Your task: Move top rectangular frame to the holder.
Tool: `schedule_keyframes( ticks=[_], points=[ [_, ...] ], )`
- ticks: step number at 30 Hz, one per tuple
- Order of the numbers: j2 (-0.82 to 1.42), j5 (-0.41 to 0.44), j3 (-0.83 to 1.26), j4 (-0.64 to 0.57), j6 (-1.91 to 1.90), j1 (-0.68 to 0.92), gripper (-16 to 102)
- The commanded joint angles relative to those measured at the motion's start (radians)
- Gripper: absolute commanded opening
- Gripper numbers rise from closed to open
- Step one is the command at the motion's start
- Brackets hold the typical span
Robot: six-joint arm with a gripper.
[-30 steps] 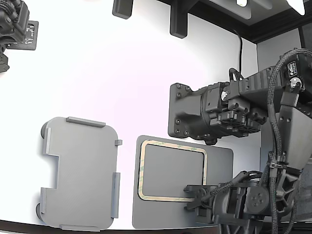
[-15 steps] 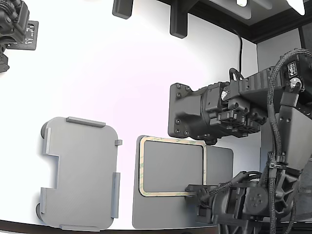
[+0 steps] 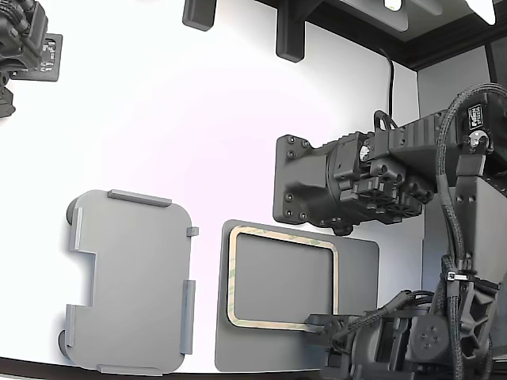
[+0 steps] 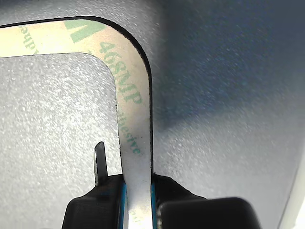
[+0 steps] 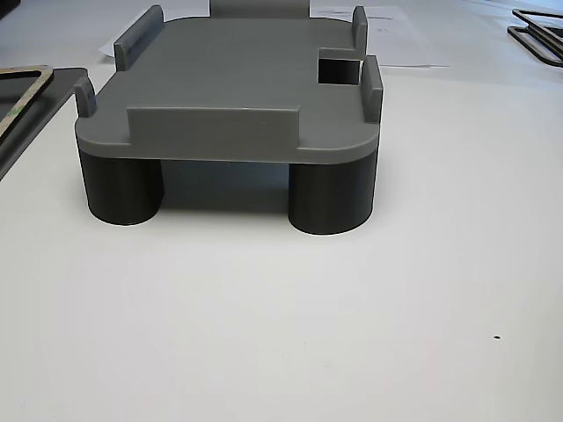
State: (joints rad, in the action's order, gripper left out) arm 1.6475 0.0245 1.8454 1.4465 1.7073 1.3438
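Observation:
The top rectangular frame [image 3: 281,232], a thin tan-olive outline with an open centre, lies on a dark grey mat [image 3: 356,261] at the lower right of the exterior view. The wrist view shows its printed rim [image 4: 133,95] running between my fingers. My gripper [image 3: 321,323] is at the frame's near right corner and is shut on the rim [image 4: 137,183], with a blue pad on each side. The holder [image 3: 131,281], a light grey tray with raised tabs and a notch, stands to the left of the mat. The other view shows it on round feet [image 5: 237,79].
A black arm body [image 3: 333,186] hangs just above the mat's far edge. Dark equipment [image 3: 24,39] sits at the far left corner. The table's front edge runs close below the holder and mat. Another outline part [image 5: 537,35] lies far right in the other view.
The frame tipped up and shifted slightly half a second ago, and now sits lower again, a little further right. My gripper has moved toward the front edge of the table, still on the rim.

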Motion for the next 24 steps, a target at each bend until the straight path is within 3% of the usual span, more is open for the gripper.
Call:
schedule_keyframes(
  ticks=[1, 6, 18, 24],
  points=[
    [0.009, 0.012, -0.109, 0.015, -0.032, -0.028, -13],
    [0.008, 0.057, -0.250, 0.028, -0.155, -0.058, -13],
    [-0.121, 0.135, -0.746, 0.204, -0.420, -0.198, -13],
    [-0.144, 0.147, -0.867, 0.207, -0.537, -0.272, -13]
  ],
)
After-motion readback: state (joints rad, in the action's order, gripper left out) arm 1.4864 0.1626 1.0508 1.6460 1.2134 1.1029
